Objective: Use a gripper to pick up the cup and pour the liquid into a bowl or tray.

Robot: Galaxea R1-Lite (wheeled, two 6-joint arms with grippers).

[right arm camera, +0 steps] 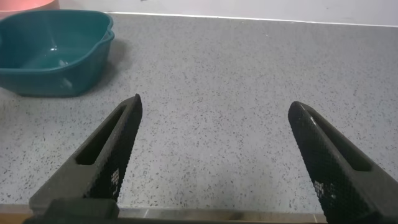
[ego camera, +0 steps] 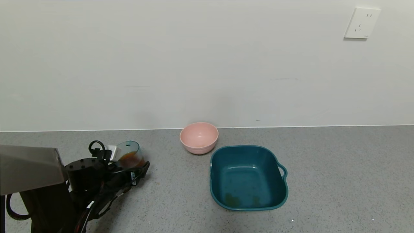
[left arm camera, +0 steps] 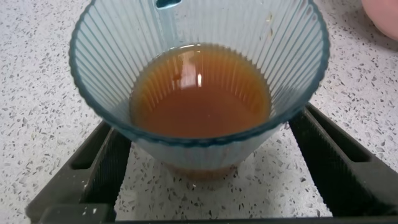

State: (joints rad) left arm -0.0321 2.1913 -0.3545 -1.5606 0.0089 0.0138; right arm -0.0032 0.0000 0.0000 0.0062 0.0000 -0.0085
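Spread wide, the jaws of the left gripper (left arm camera: 205,168) stand on either side of the cup (left arm camera: 199,81), with counter showing between each finger and the cup's wall, so nothing is held yet. The cup stands upright on the grey counter (ego camera: 323,178) at the robot's left, well apart from the pink bowl (ego camera: 199,137) and the teal tub (ego camera: 248,177) beside it. Its long axis is vertical, mouth up, widening from a narrow base to a broad rim. Reddish-brown liquid (left arm camera: 200,99) fills the lower part. I judge the cup light, thin-walled and somewhat smooth, likely to flex if squeezed hard; a moderate grip low on the ribbed wall, near the liquid level, should keep it steady and level. The right gripper (right arm camera: 211,162) hangs idle over bare counter, its jaws wide apart and empty.
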